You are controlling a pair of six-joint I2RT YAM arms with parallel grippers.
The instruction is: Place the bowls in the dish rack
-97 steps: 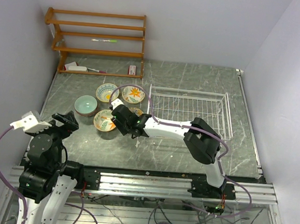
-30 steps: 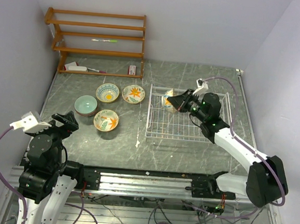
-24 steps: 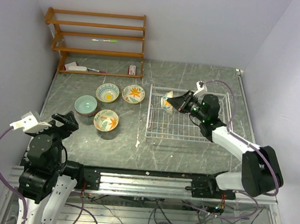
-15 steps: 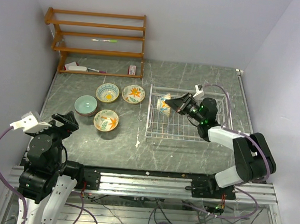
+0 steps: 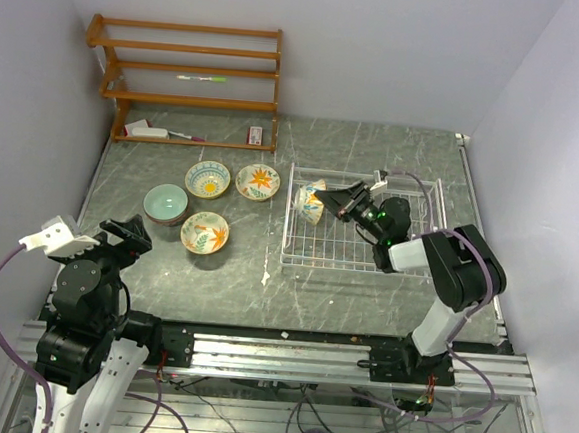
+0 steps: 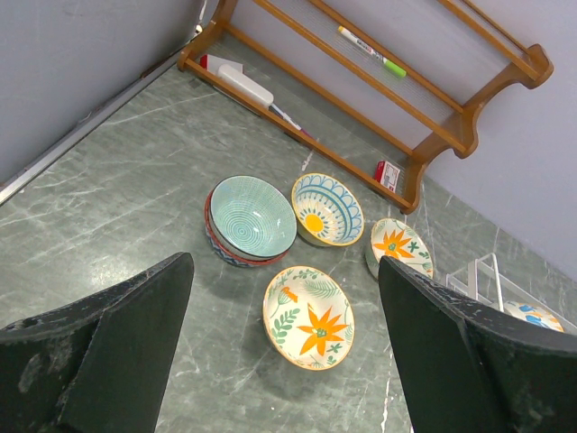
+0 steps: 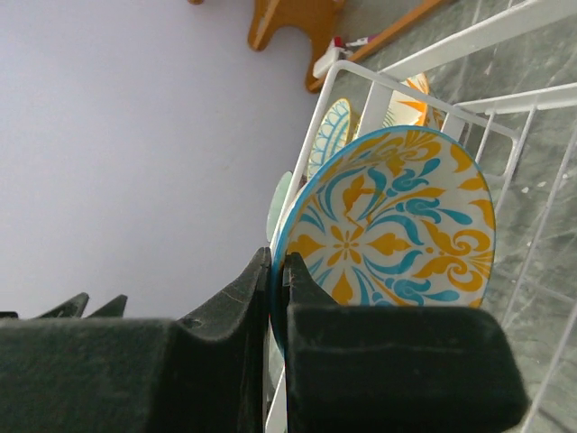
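Note:
My right gripper (image 5: 328,200) (image 7: 278,267) is shut on the rim of a blue-and-yellow patterned bowl (image 5: 310,201) (image 7: 397,221). It holds the bowl on edge at the left end of the white wire dish rack (image 5: 358,267) (image 7: 431,51). Other bowls sit on the table left of the rack: a pale teal one (image 5: 165,204) (image 6: 251,216) stacked on a reddish one, a blue-rimmed one (image 5: 207,179) (image 6: 327,209), an orange-flower one (image 5: 258,182) (image 6: 400,245) and a leaf-patterned one (image 5: 205,232) (image 6: 308,317). My left gripper (image 5: 128,235) (image 6: 287,361) hangs open near the front left, to the left of the bowls on the table.
A brown wooden shelf unit (image 5: 186,68) stands at the back left with a marker pen (image 5: 202,77) on it and small items on its lowest board. A small white scrap (image 5: 266,274) lies on the table by the rack's near-left corner. Walls close in on both sides.
The right arm carried the bowl from the table's left group into the rack, then shifted it left to the rack's end and tipped it on edge. The left arm has not moved.

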